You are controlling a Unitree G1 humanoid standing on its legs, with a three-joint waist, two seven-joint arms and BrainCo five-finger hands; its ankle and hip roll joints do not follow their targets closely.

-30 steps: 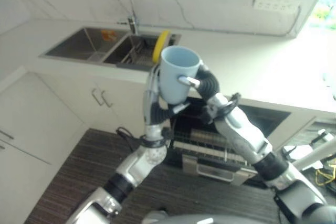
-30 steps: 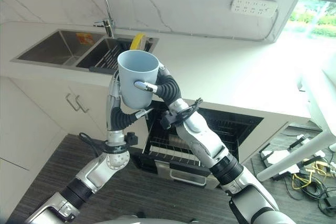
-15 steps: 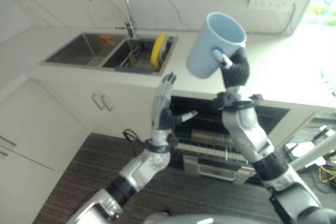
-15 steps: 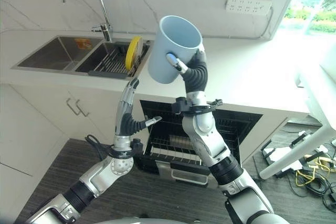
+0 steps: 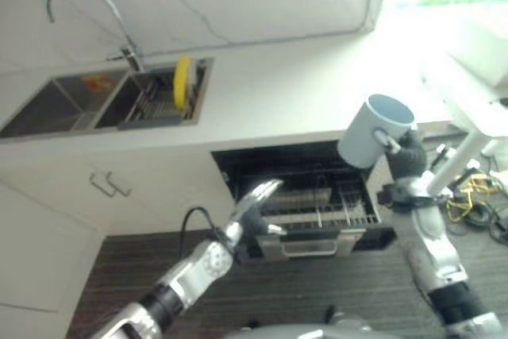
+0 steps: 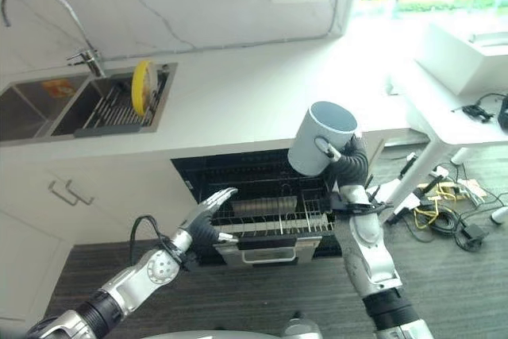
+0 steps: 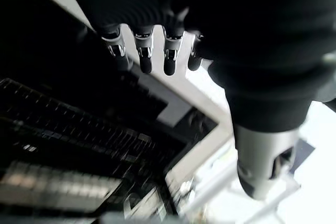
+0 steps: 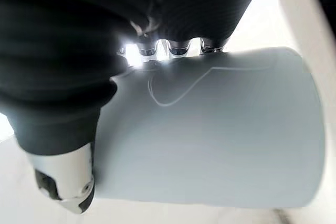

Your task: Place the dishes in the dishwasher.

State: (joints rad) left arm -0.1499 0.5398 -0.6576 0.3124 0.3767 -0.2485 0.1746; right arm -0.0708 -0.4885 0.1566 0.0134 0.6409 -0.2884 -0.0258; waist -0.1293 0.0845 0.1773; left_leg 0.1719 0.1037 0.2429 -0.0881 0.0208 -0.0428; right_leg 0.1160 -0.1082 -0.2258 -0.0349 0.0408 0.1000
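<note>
My right hand (image 6: 347, 158) is shut on a pale blue mug (image 6: 321, 139), held tilted in the air above the right end of the open dishwasher (image 6: 262, 196). The mug (image 8: 220, 129) fills the space past the fingers in the right wrist view. The dishwasher's lower rack (image 5: 317, 216) is pulled out below the counter, with no dishes in it. My left hand (image 6: 208, 213) is open with straight fingers, low in front of the rack's left side and holding nothing. A yellow plate (image 6: 143, 86) stands on edge in the sink's drying rack.
A double sink (image 5: 87, 105) with a curved tap (image 5: 79, 5) is at the back left of the white counter (image 6: 246, 101). White cupboard doors (image 5: 71, 196) lie left of the dishwasher. A white table (image 6: 468, 61) and loose cables (image 6: 444, 212) are at the right.
The camera has swung right. My right hand has carried the mug down and right, from high over the counter to above the dishwasher's right end. My left hand has dropped low before the rack.
</note>
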